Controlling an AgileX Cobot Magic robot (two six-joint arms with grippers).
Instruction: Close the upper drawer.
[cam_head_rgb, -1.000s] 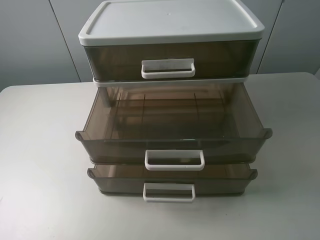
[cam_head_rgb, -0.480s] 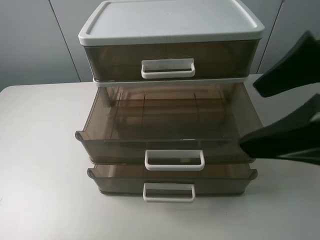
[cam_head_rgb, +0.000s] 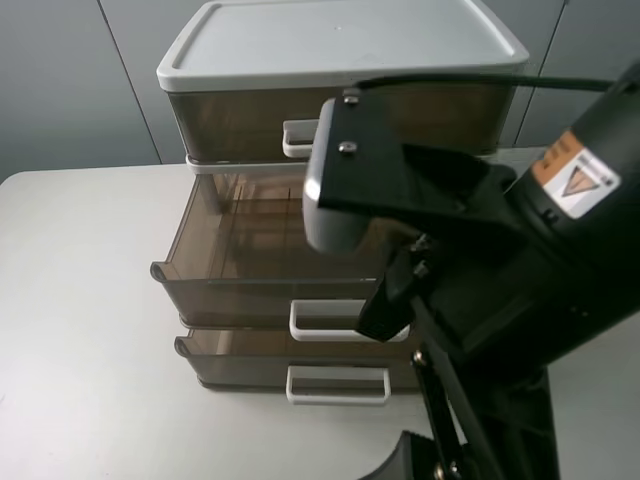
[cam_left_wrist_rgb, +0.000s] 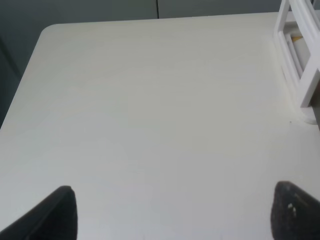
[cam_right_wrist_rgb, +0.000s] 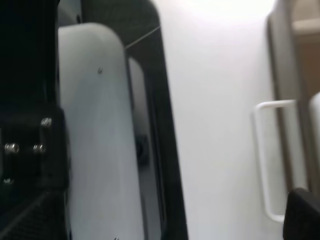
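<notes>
Change since half a second ago: then only two spread dark fingers showed over the desk's right edge, and a second ago no arm at all; now the right arm (cam_head_rgb: 520, 290) fills the middle and right of the high view, its pale camera housing (cam_head_rgb: 330, 200) foremost. Upper drawer (cam_head_rgb: 230, 270): unmoved, still pulled well out toward the desk's near edge, open and empty where I can see into it, its white loop handle (cam_head_rgb: 330, 322) half showing below the arm. Right gripper (cam_right_wrist_rgb: 165, 217): claw spread, one dark fingertip (cam_right_wrist_rgb: 302, 215) at one corner of its wrist view and a dark textured shape at the opposite one, touching nothing I can see; a white handle (cam_right_wrist_rgb: 272, 160) on a brown front lies ahead of it, of which drawer I cannot tell. Left gripper (cam_left_wrist_rgb: 177, 212): claw spread, fingertips (cam_left_wrist_rgb: 60, 212) wide apart above bare desk (cam_head_rgb: 80, 330) near a rounded corner, holding nothing; a white frame (cam_left_wrist_rgb: 300, 65) shows at that view's margin. Stack, at the middle of the far edge: white lid (cam_head_rgb: 330, 45); top drawer (cam_head_rgb: 230, 120), shut, handle mostly hidden; lowest drawer (cam_head_rgb: 240, 362), slightly out, handle (cam_head_rgb: 337, 385) clear. Obstruction: the arm hides the right part of the two open drawers and some of the top one.
</notes>
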